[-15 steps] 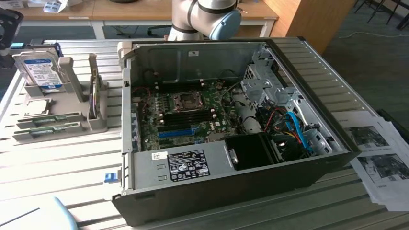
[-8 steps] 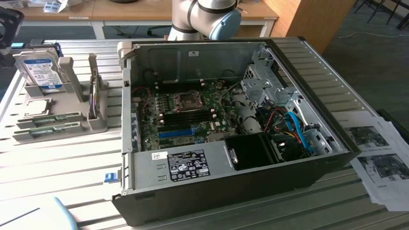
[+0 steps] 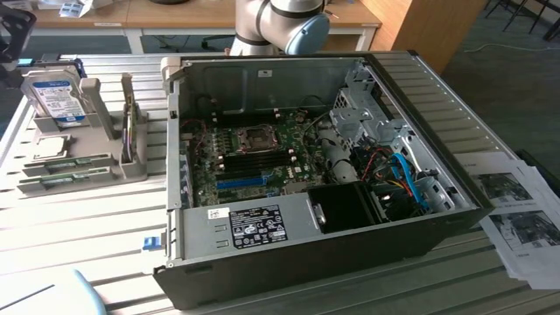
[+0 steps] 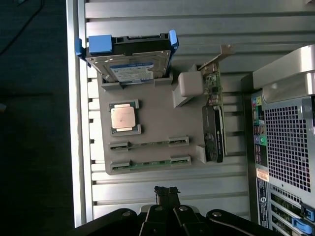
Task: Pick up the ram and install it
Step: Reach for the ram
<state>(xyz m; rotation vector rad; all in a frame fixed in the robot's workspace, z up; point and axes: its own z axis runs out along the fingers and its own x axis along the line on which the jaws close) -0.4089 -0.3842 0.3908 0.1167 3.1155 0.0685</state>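
The gripper (image 4: 166,191) hangs over the ribbed metal table (image 4: 162,14), just off the edge of the grey moulded holder (image 4: 157,123), its slim dark fingers pressed together. The ram (image 4: 149,144), a thin green board stick, stands on edge between two clips in the holder. A second stick (image 4: 150,161) sits in the next slot, nearer the gripper. The holder also carries a square metal-capped processor (image 4: 123,118), a boxy silver hard drive (image 4: 130,61) and a dark expansion card (image 4: 214,132). An open black computer case (image 3: 332,262) lies beside the holder.
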